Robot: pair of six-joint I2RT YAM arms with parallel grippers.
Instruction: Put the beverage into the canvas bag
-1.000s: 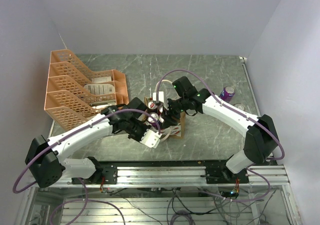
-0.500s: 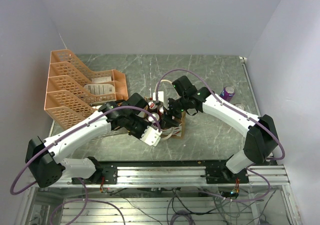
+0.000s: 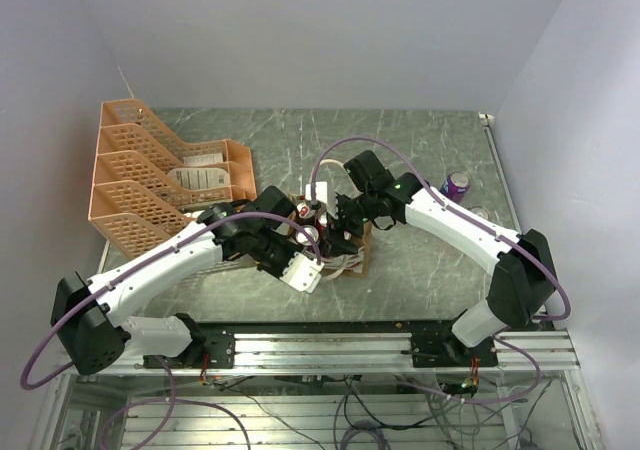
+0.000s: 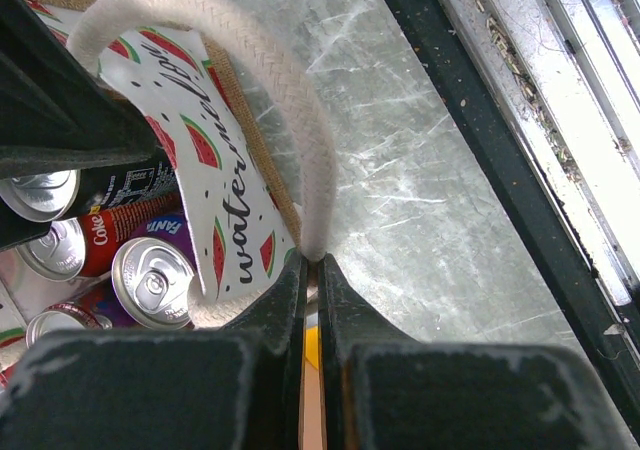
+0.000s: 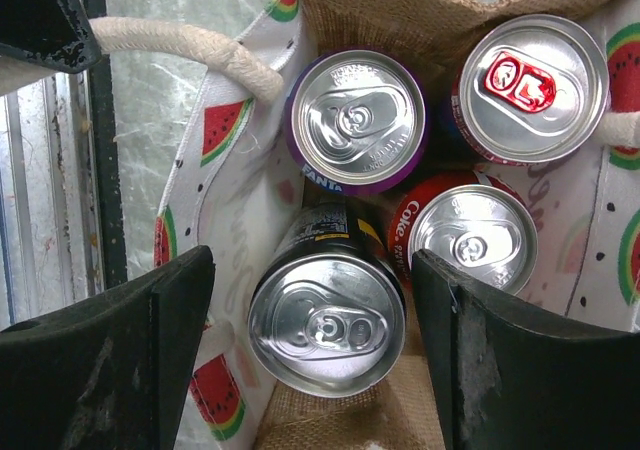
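The canvas bag stands at mid-table, tan with a white watermelon panel. It holds several upright cans: a black one, a purple Fanta, a Coke and a red-tabbed one. My right gripper hangs open over the bag, its fingers either side of the black can with gaps, not touching it. My left gripper is shut on the bag's white rope handle at the bag's near side. Both grippers also show in the top view, the left and the right.
Another purple can stands on the table at the right. An orange mesh tray rack sits at the back left. The table's dark front rail runs close by the bag.
My left arm has risen a little, still holding the handle. My right gripper has barely shifted above the bag.
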